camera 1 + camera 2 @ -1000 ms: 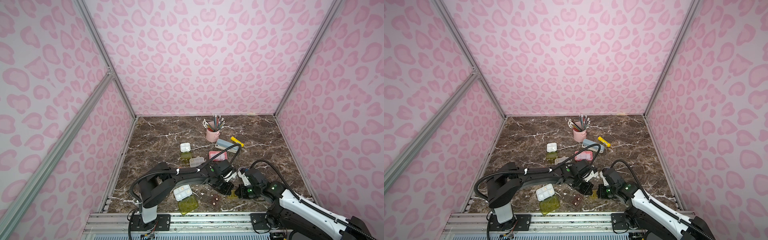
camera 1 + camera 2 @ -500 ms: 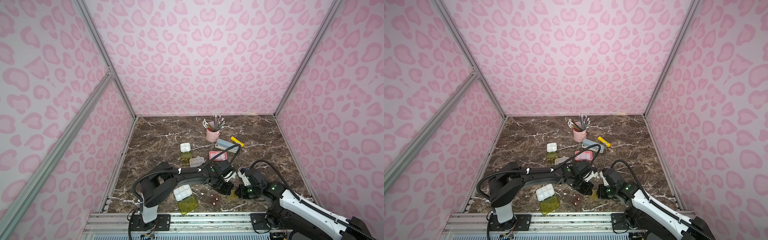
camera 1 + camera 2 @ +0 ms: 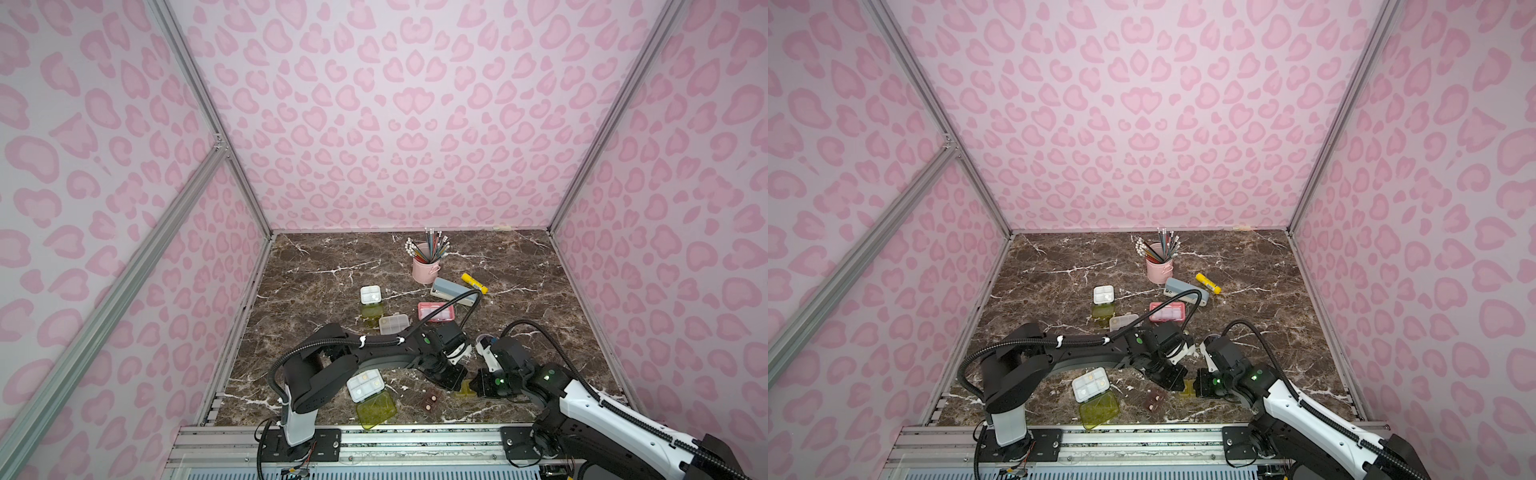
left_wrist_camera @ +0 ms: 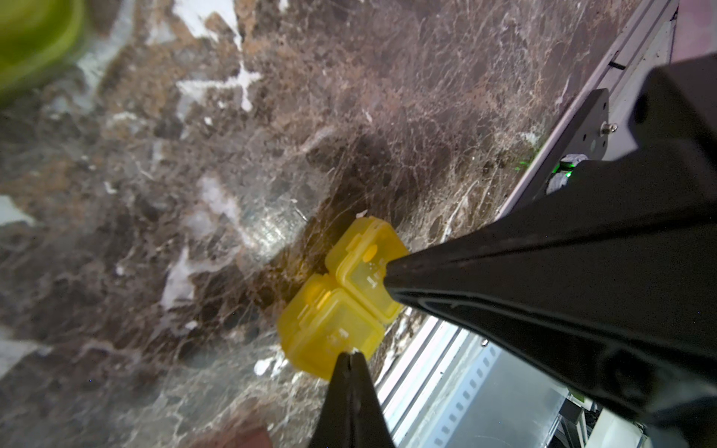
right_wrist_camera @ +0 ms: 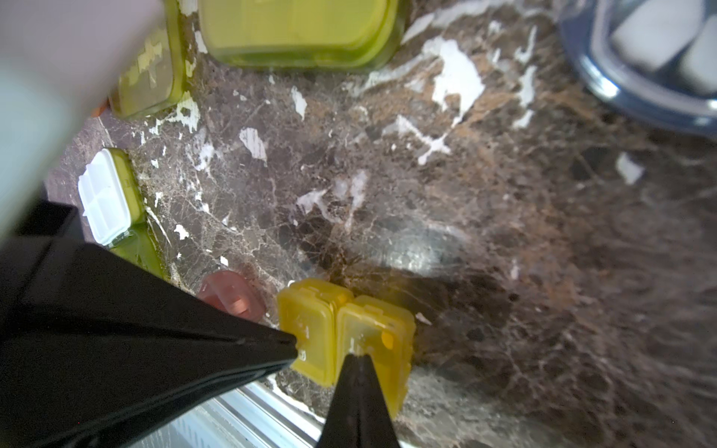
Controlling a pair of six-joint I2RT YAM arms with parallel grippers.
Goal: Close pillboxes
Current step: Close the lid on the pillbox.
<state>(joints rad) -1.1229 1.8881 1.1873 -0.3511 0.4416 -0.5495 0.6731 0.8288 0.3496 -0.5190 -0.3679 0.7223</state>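
A small yellow two-compartment pillbox (image 3: 465, 389) (image 4: 329, 326) (image 5: 318, 322) lies near the table's front edge, both lids down. My left gripper (image 3: 455, 381) (image 4: 351, 353) is shut, its tip pressed on one compartment. My right gripper (image 3: 478, 385) (image 5: 357, 355) is shut too, with its tip on the other compartment. Two white pillboxes (image 3: 365, 385) (image 3: 370, 294) lie with their yellow-green lids open. A beige pillbox (image 3: 393, 324), a pink one (image 3: 436, 311) and a small brown one (image 3: 430, 401) lie around. A round dark-blue one (image 5: 640, 62) sits behind the arms.
A pink cup of pencils (image 3: 425, 268), a grey-blue stapler (image 3: 446, 288) and a yellow glue stick (image 3: 473, 281) stand toward the back. The metal front rail (image 3: 415, 436) runs just below the yellow pillbox. Patterned walls close in three sides.
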